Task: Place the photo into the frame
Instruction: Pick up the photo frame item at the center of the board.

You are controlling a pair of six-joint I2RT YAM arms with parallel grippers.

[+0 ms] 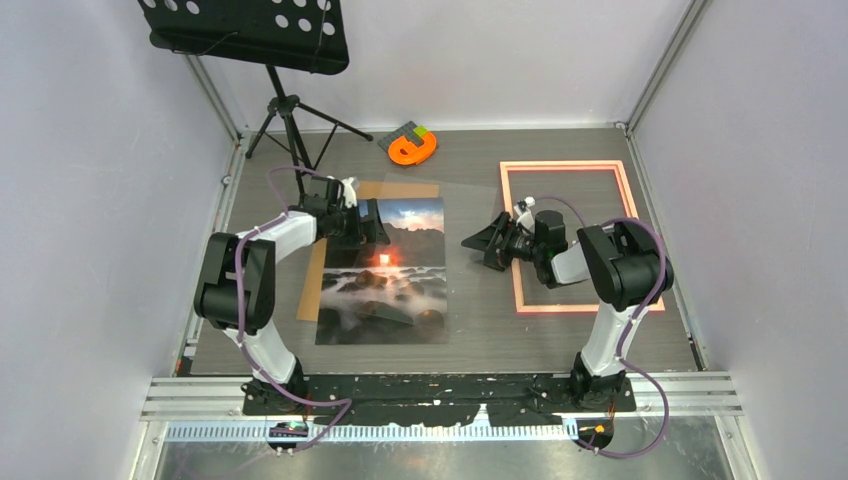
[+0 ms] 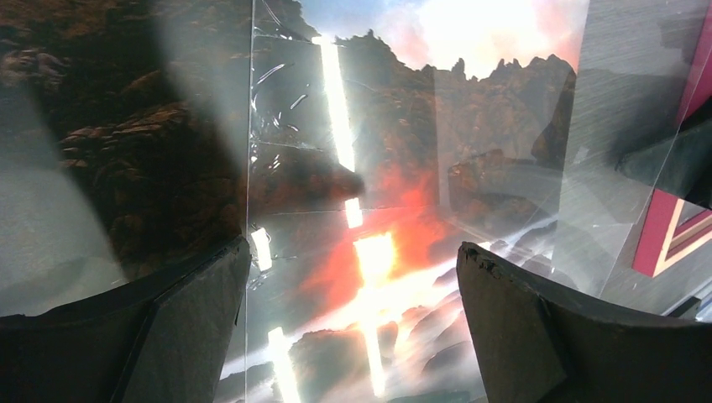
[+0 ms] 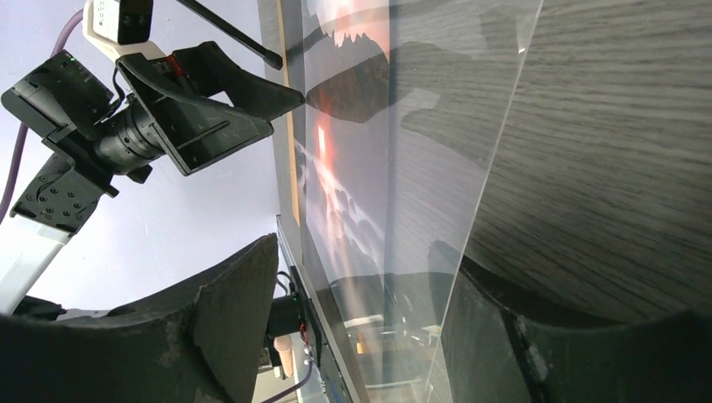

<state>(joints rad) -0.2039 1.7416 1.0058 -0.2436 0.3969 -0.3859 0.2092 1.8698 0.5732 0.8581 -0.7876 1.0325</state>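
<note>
The photo (image 1: 385, 290) lies flat on the desk, left of centre, on a brown backing board (image 1: 312, 285), with a clear sheet (image 3: 437, 168) over part of it. Its long axis runs near to far, parallel to the frame (image 1: 565, 166), which lies to its right and apart from it. The left gripper (image 1: 372, 228) hangs over the photo's far-left corner, fingers (image 2: 193, 285) spread and holding nothing. The right gripper (image 1: 472, 242), also spread, sits between photo and frame, facing the sheet's edge. The left arm looks better placed to take the photo.
</note>
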